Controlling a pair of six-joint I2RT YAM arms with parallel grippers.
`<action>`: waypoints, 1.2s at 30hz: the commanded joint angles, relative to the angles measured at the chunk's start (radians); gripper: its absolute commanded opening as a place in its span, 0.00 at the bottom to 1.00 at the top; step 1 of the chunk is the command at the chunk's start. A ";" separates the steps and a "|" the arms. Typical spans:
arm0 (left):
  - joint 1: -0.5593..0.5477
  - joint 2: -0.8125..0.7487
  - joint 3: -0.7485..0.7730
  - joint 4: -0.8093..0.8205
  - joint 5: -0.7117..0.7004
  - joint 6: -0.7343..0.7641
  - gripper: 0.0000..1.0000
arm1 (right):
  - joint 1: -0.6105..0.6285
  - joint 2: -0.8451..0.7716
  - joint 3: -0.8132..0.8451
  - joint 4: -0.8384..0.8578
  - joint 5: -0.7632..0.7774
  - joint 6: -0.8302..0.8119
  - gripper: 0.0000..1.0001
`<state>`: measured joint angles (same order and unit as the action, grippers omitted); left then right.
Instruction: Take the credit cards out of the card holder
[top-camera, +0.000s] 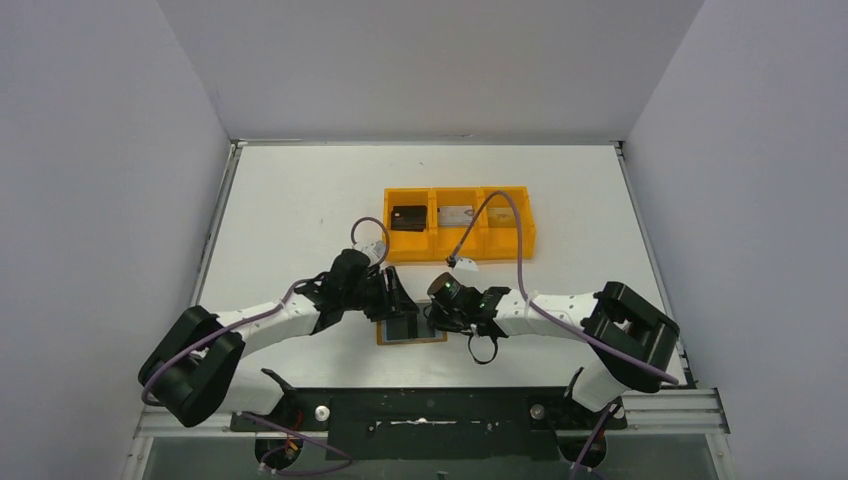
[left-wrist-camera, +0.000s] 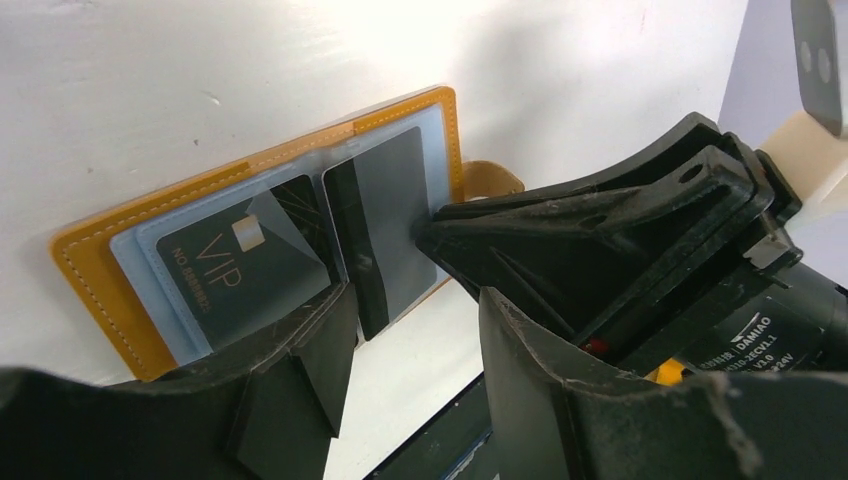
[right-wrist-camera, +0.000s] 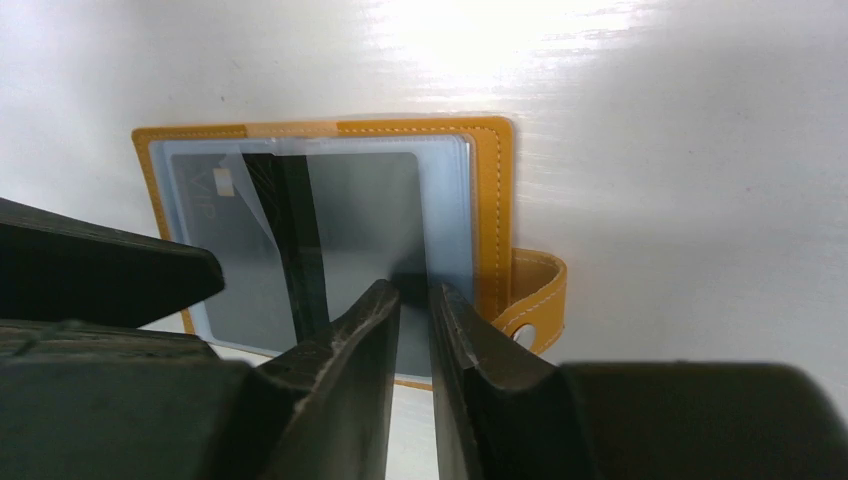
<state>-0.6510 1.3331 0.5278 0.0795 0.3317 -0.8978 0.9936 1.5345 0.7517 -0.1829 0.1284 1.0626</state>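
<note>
The card holder (top-camera: 411, 330) lies open and flat on the table, tan-orange with grey-blue pockets (left-wrist-camera: 100, 270). A dark VIP credit card (left-wrist-camera: 240, 265) sits in its left pocket. A grey credit card (right-wrist-camera: 365, 215) with a dark stripe lies on the right half. My right gripper (right-wrist-camera: 413, 290) stands with its tips on that grey card's right edge. Its jaws are a narrow gap apart and nothing shows clamped between them. My left gripper (left-wrist-camera: 410, 340) hovers open at the holder's near edge, holding nothing.
An orange three-compartment tray (top-camera: 505, 240) stands behind the holder. A dark card (top-camera: 408, 217) lies in its left bin and a silvery card (top-camera: 455, 216) in the middle one. The holder's strap tab (right-wrist-camera: 540, 290) sticks out on the right.
</note>
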 joint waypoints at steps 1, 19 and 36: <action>-0.001 0.035 0.032 0.042 0.042 0.016 0.47 | -0.008 0.027 -0.021 0.011 0.005 0.037 0.19; -0.031 0.131 0.025 0.010 -0.011 0.010 0.41 | -0.008 0.036 -0.129 0.089 -0.023 0.139 0.11; -0.029 0.080 0.015 -0.020 -0.044 0.022 0.00 | -0.009 0.040 -0.087 -0.027 0.044 0.152 0.08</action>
<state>-0.6754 1.4441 0.5392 0.0631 0.3035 -0.8978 0.9878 1.5433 0.6682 -0.0395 0.1127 1.2194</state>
